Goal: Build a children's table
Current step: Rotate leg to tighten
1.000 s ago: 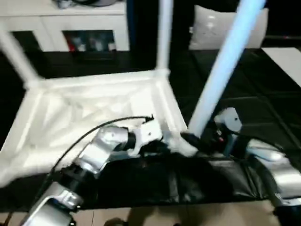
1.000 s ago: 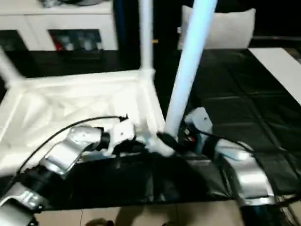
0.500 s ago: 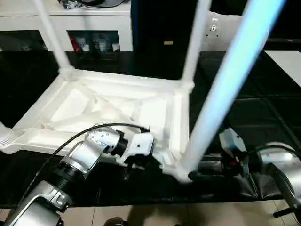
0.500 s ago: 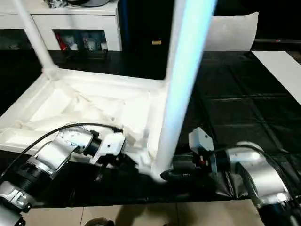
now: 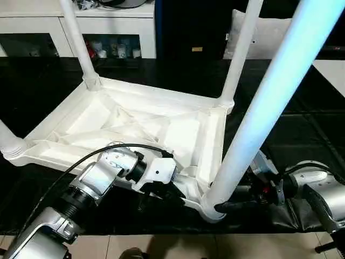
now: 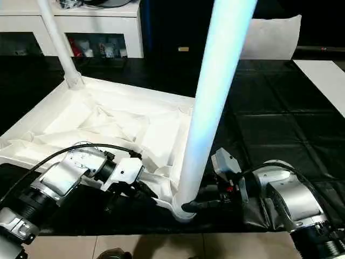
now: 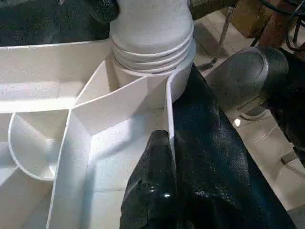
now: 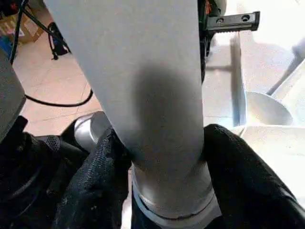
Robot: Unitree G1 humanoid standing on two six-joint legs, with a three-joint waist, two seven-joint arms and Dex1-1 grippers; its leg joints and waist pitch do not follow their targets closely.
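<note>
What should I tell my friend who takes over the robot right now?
Left hand: shut, pinching the rim of the upside-down white tabletop near its front corner.
Right hand: fingers on both sides of the near leg, just above its corner socket.
The tabletop lies ribs-up on the black work table. All four legs stand in their corner sockets, including the far-left leg and far-right leg.
Left to do: I cannot tell if the near leg is fully seated, so check it; then turn the table onto its legs.
</note>
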